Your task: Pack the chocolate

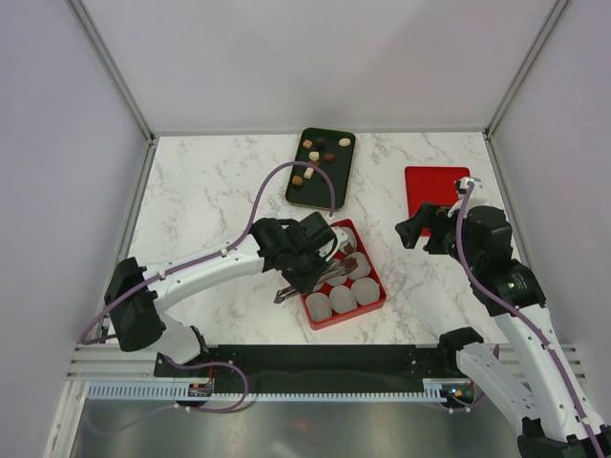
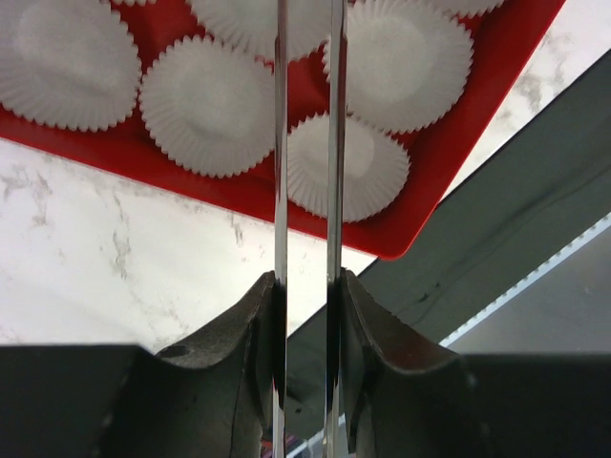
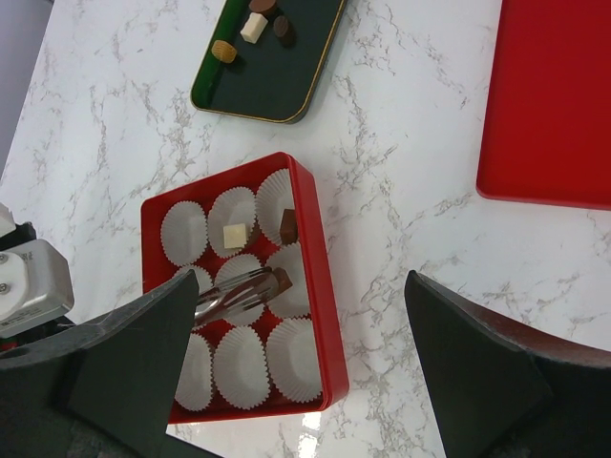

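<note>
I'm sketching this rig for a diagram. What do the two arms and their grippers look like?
The left arm and right arm are white tubes with black joints and bases. A purple cable runs along each. The left gripper and right gripper are black, each with two broad, dark grey, wedge-shaped fingers.

Right gripper (image 3: 302,277) is wide open, red box (image 3: 322,286) just ahead of its fingers, tongs (image 3: 234,294) holding a brown chocolate (image 3: 283,279) over the cups (image 3: 241,367).
</note>
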`<state>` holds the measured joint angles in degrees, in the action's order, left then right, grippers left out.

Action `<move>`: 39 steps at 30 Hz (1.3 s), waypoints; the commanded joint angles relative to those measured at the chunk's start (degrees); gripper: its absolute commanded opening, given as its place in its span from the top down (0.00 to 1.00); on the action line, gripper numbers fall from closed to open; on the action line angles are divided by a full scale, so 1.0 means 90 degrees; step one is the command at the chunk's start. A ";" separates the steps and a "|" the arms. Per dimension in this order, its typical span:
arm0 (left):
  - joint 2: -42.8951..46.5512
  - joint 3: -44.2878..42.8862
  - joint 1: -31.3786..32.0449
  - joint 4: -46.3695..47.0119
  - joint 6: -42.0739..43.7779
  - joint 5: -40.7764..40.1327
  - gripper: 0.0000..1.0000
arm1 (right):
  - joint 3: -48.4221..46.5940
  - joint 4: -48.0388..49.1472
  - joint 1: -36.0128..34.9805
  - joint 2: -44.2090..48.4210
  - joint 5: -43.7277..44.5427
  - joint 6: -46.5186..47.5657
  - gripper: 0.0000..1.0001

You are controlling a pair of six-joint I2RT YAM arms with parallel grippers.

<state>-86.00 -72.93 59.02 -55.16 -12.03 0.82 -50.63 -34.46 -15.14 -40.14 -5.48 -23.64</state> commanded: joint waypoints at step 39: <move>0.0356 0.0046 0.0053 0.0191 -0.0460 -0.0062 0.67 | -0.0185 0.0147 0.0012 0.0056 0.0052 0.0009 0.02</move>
<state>-85.67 -72.73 59.02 -51.86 -14.33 1.41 -50.63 -34.35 -15.14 -40.23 -5.08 -23.16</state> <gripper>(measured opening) 0.360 0.982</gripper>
